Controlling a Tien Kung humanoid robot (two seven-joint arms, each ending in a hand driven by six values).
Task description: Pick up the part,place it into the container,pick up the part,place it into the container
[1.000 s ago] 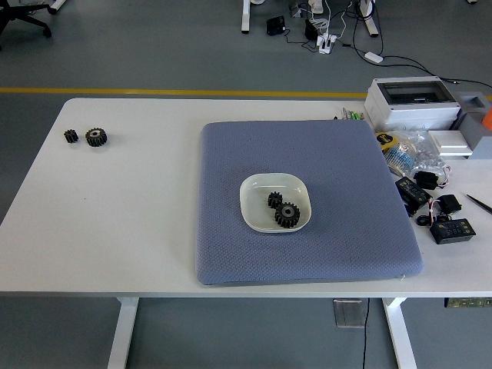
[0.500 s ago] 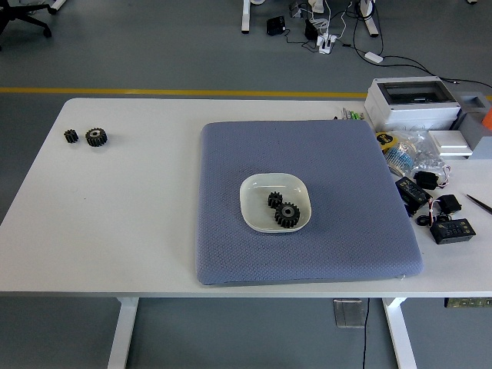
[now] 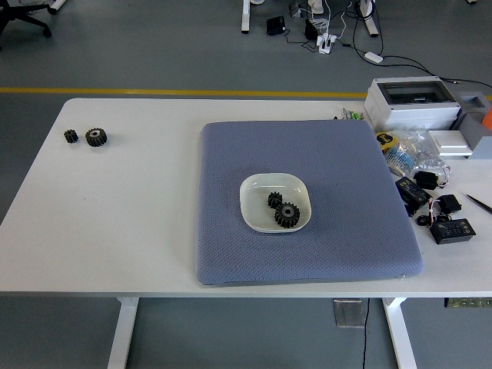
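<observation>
White surface (image 3: 131,223), blue-grey mat (image 3: 307,154). White bowl (image 3: 257,188) holds two black toothed gears (image 3: 283,211), touching. Two more gears (image 3: 86,137) far left. No robot hand visible; state unknowable.

- One head view only, set high on the near side, facing forward and down over the white table (image 3: 115,223)
- It stands well back: the whole tabletop shows, near edge low in the picture
- The blue mat (image 3: 307,154) lies right of middle
- Beyond the far edge, grey floor with a yellow line (image 3: 154,91) fills the top
</observation>
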